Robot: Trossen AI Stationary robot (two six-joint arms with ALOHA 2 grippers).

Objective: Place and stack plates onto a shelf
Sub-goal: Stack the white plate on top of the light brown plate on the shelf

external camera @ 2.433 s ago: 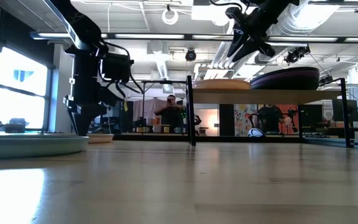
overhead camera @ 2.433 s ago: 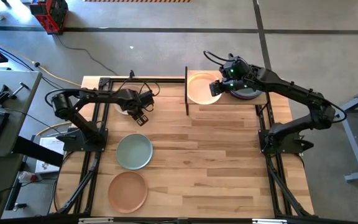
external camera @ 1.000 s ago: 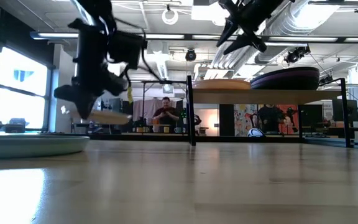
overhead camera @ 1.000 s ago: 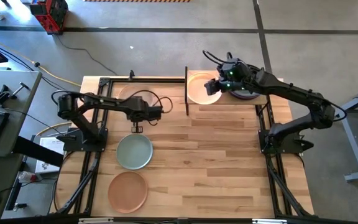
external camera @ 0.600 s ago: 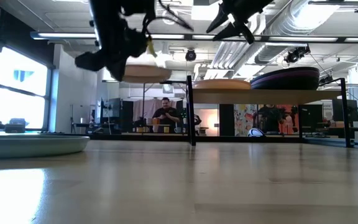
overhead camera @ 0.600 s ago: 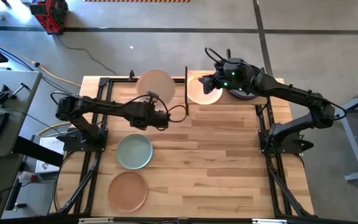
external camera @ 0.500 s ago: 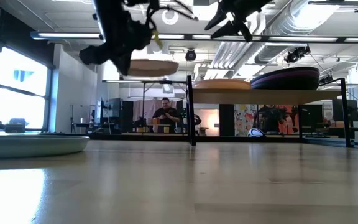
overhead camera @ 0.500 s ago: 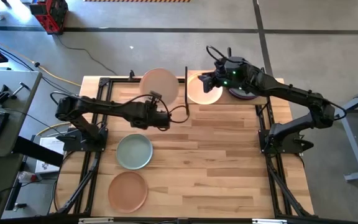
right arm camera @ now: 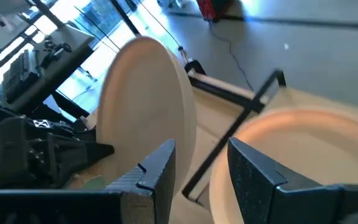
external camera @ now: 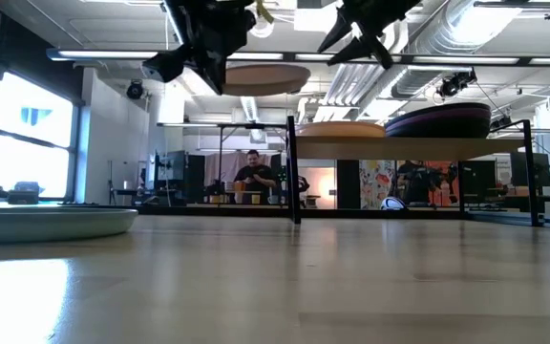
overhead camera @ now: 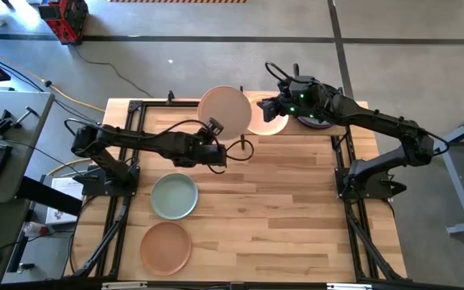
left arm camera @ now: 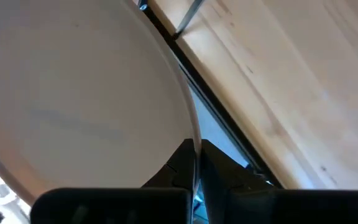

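You had even, bright overhead light on the bench (overhead camera: 280, 201); the low view was backlit by ceiling strips, its near bench surface blurred.

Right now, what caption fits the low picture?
Left gripper lifts a beige plate above the shelf.

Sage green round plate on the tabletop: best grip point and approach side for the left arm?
Grip the rim. The sage green round plate lies flat and shallow, so only its raised edge offers a pinch. Probably come from above at the edge nearest the left arm's base, one finger inside, one outside. The terracotta plate crowds the near side. The left gripper is now holding a beige plate.
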